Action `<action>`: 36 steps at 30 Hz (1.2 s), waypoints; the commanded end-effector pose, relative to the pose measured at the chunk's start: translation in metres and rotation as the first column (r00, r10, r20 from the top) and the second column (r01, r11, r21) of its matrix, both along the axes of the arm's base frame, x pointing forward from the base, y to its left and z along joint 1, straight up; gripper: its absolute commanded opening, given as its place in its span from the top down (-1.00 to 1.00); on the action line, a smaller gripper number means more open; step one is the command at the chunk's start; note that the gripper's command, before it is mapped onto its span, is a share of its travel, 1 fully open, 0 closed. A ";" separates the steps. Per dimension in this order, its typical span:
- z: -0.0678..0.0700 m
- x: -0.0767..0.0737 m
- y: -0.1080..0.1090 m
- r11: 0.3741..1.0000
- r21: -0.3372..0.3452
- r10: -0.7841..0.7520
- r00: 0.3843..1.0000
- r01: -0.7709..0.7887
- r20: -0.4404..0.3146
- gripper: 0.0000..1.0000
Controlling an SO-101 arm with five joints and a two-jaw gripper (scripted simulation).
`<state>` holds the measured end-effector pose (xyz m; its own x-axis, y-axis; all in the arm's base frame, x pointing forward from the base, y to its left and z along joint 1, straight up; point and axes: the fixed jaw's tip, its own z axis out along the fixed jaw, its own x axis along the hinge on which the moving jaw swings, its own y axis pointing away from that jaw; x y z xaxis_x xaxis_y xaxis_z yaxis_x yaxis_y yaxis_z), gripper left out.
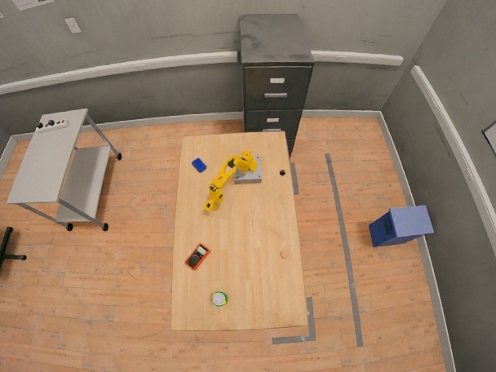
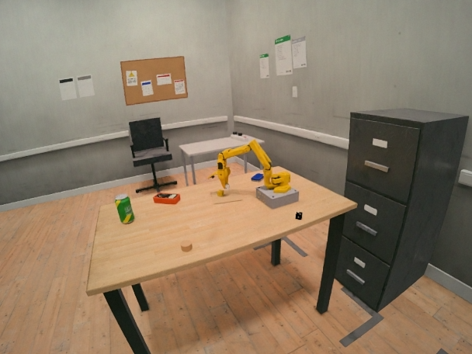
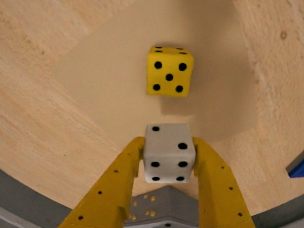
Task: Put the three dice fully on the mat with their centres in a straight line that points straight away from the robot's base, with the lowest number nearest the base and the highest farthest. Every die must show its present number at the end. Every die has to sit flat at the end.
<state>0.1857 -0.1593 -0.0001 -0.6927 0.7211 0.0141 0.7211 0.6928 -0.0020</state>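
Note:
My gripper (image 2: 227, 185) (image 3: 168, 159) is shut on the white die (image 3: 168, 141) and holds it raised, near the mat's edge in the wrist view. The white die shows a two face and a four face; which one points up is unclear. The yellow die (image 2: 220, 193) (image 3: 170, 75) sits flat on the beige mat (image 3: 100, 85), five up, just beyond the white die in the wrist view. The arm hides it in the top view. The black die (image 1: 282, 173) (image 2: 298, 216) lies on the table beside the robot's base, off the mat; its number is too small to read.
The robot's grey base (image 1: 249, 179) (image 2: 277, 197) stands on the table. A blue object (image 1: 199, 165) (image 2: 257, 177) (image 3: 298, 168) lies on its other side. Farther out are a red multimeter (image 1: 197, 256) (image 2: 167, 199), a green can (image 1: 219, 298) (image 2: 124, 209) and a round wooden disc (image 1: 284, 254) (image 2: 186, 245).

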 end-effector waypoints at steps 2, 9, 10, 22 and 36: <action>-0.005 -0.001 -0.001 1.000 0.004 0.001 1.000 -0.001 -0.003 1.00; -0.005 -0.001 -0.001 1.000 0.004 0.001 1.000 -0.001 -0.003 1.00; -0.006 -0.001 -0.001 1.000 0.004 0.001 1.000 -0.001 -0.003 1.00; -0.011 -0.002 -0.001 1.000 0.004 0.001 1.000 -0.001 -0.003 1.00; -0.017 -0.002 -0.001 1.000 0.004 0.001 1.000 -0.001 -0.003 1.00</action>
